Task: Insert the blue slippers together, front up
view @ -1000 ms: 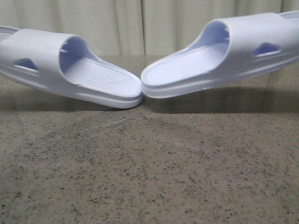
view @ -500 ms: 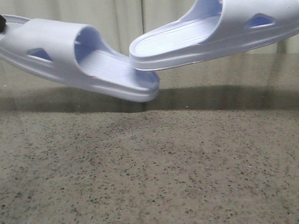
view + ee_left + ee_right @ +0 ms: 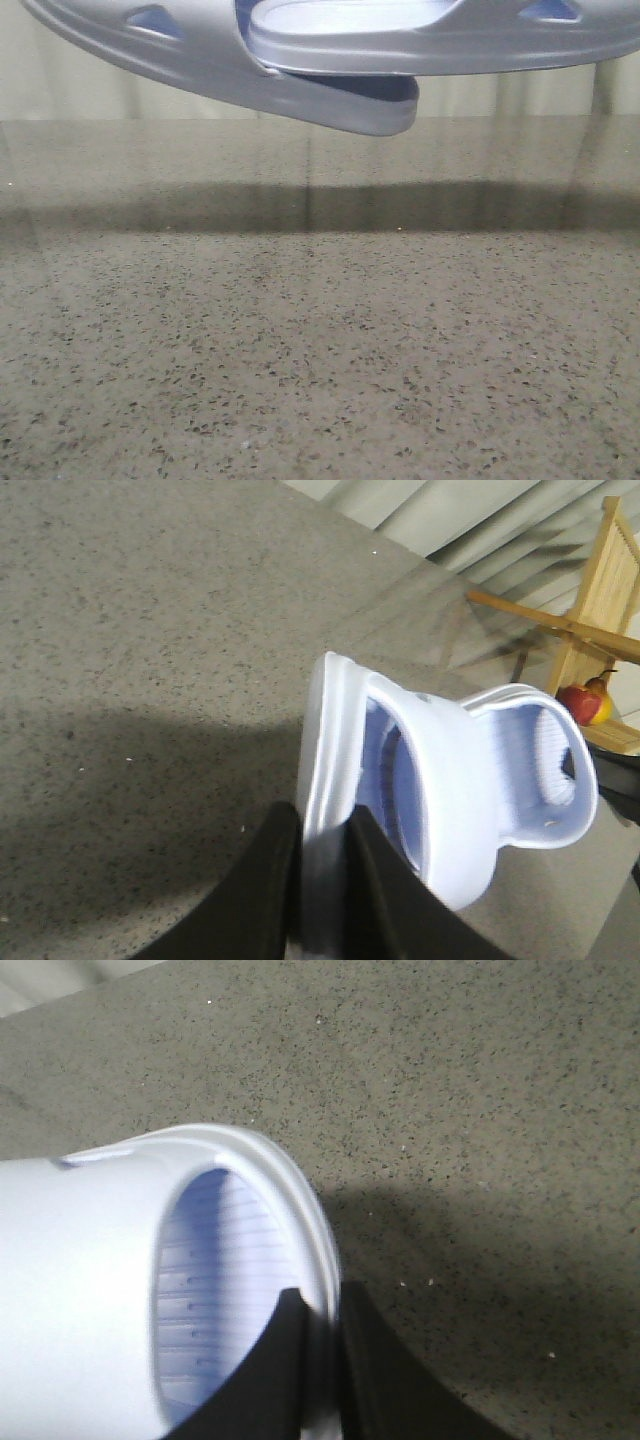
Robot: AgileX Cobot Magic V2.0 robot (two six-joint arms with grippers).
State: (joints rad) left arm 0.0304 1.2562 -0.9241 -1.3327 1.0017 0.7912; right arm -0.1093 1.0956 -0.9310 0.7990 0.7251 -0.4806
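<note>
The left hand (image 3: 320, 900) is pinching the edge of the sole of one blue slipper (image 3: 400, 780), its two dark fingers (image 3: 255, 900) closed on either side of the rim. That narrow grip leaves the strap opening free, which is probably the point of holding it there. Out from this hand, the second slipper (image 3: 530, 770) has its end pushed in under the first one's strap, so the two overlap.

The right hand (image 3: 322, 1380) is likewise pressed onto the sole rim of its slipper (image 3: 120, 1290), the ribbed footbed showing just beside the fingers (image 3: 385, 1380). Holding by the far end lets each hand drive its slipper toward the other.

In the front view both slippers hang high over the speckled counter (image 3: 320, 350), well clear of it: the left one (image 3: 200, 60) slopes downward beneath the right one (image 3: 440, 40), which lies nearly level on top. I judge the insertion partly done. A wooden rack (image 3: 590, 620) with fruit (image 3: 583, 702) stands beyond the left hand.
</note>
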